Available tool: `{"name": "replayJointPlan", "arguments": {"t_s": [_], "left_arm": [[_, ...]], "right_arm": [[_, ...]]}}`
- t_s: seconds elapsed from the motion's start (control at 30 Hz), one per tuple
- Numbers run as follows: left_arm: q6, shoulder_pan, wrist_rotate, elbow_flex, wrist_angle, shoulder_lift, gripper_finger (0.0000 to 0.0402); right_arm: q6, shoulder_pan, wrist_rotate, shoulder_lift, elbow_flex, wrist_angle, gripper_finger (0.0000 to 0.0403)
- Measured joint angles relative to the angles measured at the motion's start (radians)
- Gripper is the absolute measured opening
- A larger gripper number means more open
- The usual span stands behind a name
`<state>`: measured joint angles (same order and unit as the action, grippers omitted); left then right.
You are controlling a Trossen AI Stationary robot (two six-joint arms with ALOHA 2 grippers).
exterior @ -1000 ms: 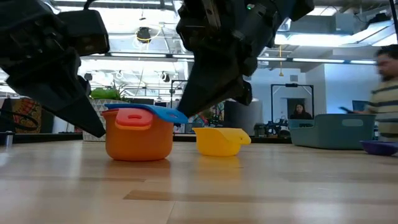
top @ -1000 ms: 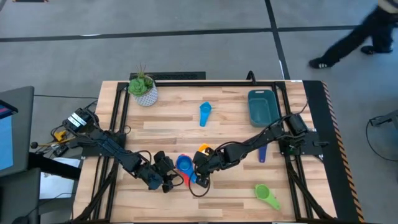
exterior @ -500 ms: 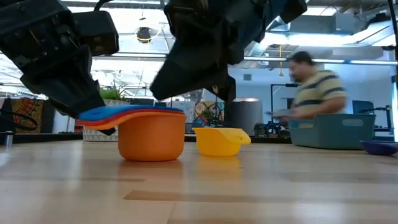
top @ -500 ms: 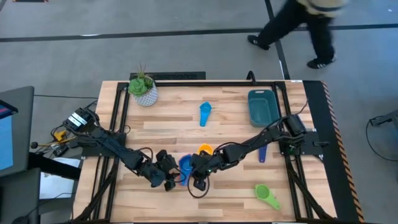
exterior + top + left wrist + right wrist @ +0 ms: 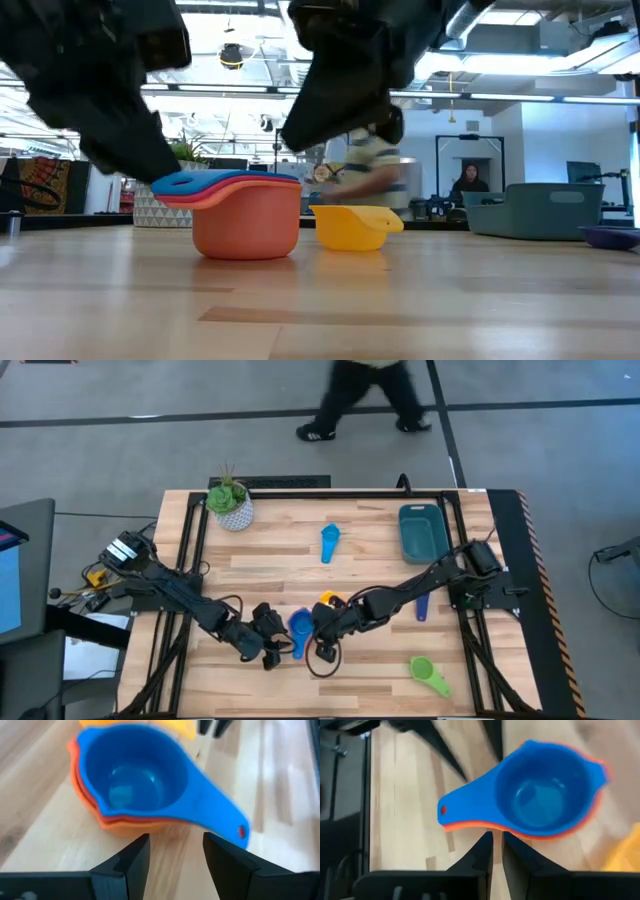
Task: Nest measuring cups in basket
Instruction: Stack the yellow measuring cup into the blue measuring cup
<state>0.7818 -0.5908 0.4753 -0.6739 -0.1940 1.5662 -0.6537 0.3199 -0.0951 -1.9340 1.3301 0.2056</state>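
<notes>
A blue cup [image 5: 300, 625] sits nested in a red cup and an orange cup, and the stack [image 5: 245, 215] stands on its base on the table. The three flat handles [image 5: 175, 185] lie on one another. My left gripper [image 5: 176, 847] is open just short of the stack, on its left and near side [image 5: 265, 650]. My right gripper [image 5: 497, 842] is shut to a thin slit, on the stack's right and near side [image 5: 322, 648]. The yellow cup [image 5: 330, 600], light blue cup [image 5: 330, 542], navy cup [image 5: 421, 607] and green cup [image 5: 430, 675] lie apart. The teal basket [image 5: 422, 530] stands far right. My right gripper has its fingertips [image 5: 487, 840] right at the edge of the stacked handles [image 5: 470, 822], close to the bowls. I cannot tell whether they touch. The stack stands upright on the table.
A white pot with a green plant [image 5: 230, 505] stands at the far left corner. The yellow cup [image 5: 355, 225] is close behind the stack, toward the right. A person [image 5: 365, 395] walks on the floor beyond the far edge. Bare wood lies between the stack and the basket.
The stack has slid a little toward the table's right and turned about on the table. The blue cup's handle, which pointed another way than the red one, now lies over the other handles. Both grippers stayed low beside the stack, shifting only slightly.
</notes>
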Motion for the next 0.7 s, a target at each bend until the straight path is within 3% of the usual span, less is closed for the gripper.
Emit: {"name": "replayJointPlan", "arguments": {"t_s": [0.13,0.27,0.37,0.5,0.57,0.7], "left_arm": [[-0.056,-0.012,0.056,-0.001,0.025,-0.079,0.0173],[-0.129,-0.024,0.190,-0.001,0.097,-0.180,0.0173],[-0.193,-0.035,0.362,0.000,0.095,-0.239,0.0173],[-0.276,-0.052,0.618,-0.002,0.021,-0.262,0.0173],[-0.293,-0.054,0.651,0.000,0.003,-0.254,0.0173],[-0.273,-0.045,0.596,0.004,0.009,-0.209,0.0173]], "right_arm": [[-0.018,-0.008,-0.057,0.082,0.000,0.089,0.0069],[-0.015,-0.012,-0.201,0.162,0.001,0.219,0.0085],[-0.013,-0.024,-0.320,0.200,0.000,0.390,0.0108],[-0.105,-0.056,-0.381,0.194,0.000,0.599,0.0160],[-0.200,-0.063,-0.390,0.196,0.000,0.755,0.0191],[-0.362,-0.031,-0.490,0.202,-0.024,0.975,0.0240]]}}
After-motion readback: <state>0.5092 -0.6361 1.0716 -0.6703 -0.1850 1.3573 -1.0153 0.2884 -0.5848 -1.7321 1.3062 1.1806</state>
